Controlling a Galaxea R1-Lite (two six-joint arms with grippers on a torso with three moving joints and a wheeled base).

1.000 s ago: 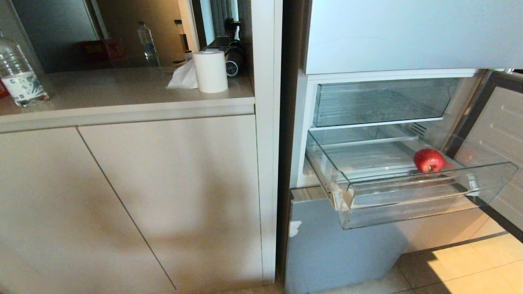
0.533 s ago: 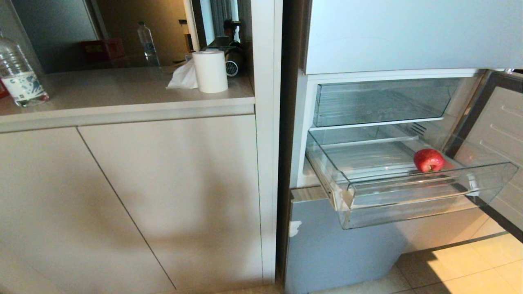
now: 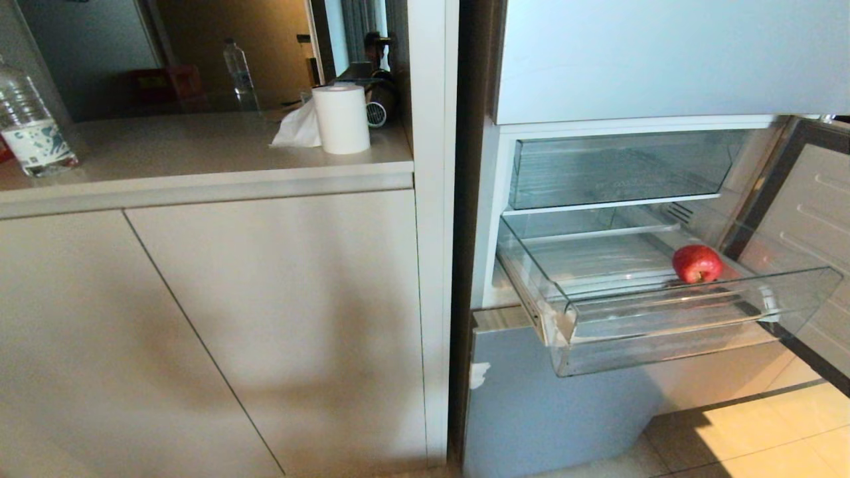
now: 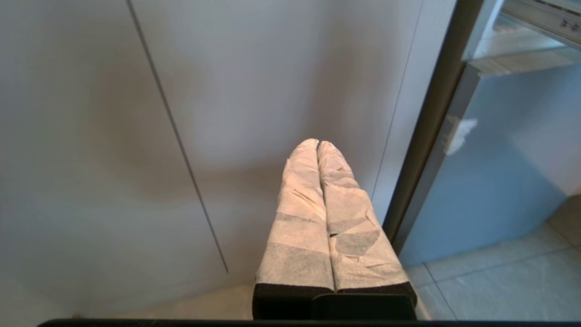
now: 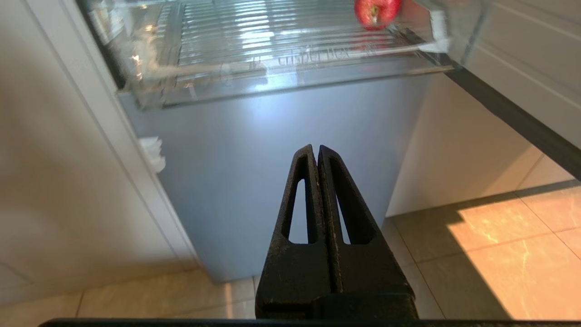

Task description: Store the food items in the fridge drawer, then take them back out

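A glossy red apple [image 3: 696, 263] lies in the fridge drawer [image 3: 664, 332], near its right front corner. The clear, ribbed drawer is pulled out of the pale silver-blue fridge [image 3: 551, 405]. Neither gripper shows in the head view. My left gripper [image 4: 318, 143], its fingers wrapped in white, is shut on nothing and faces the beige cabinet door low down. Below the drawer [image 5: 272, 68], my right gripper [image 5: 317, 147] with black fingers is shut and empty. It points at the fridge's lower panel [image 5: 272, 150], with the apple [image 5: 376, 12] above and to the right of it.
Beige cabinets [image 3: 265, 318] stand left of the fridge. On their counter are a paper roll [image 3: 341, 118] and a water bottle [image 3: 30, 133]. A second clear bin [image 3: 617, 169] sits above the drawer. The open fridge door [image 3: 810, 219] stands at the right over tiled floor [image 3: 764, 438].
The whole head picture has slid slightly downward, so the camera moved a little. The apple stays where it was in the drawer.
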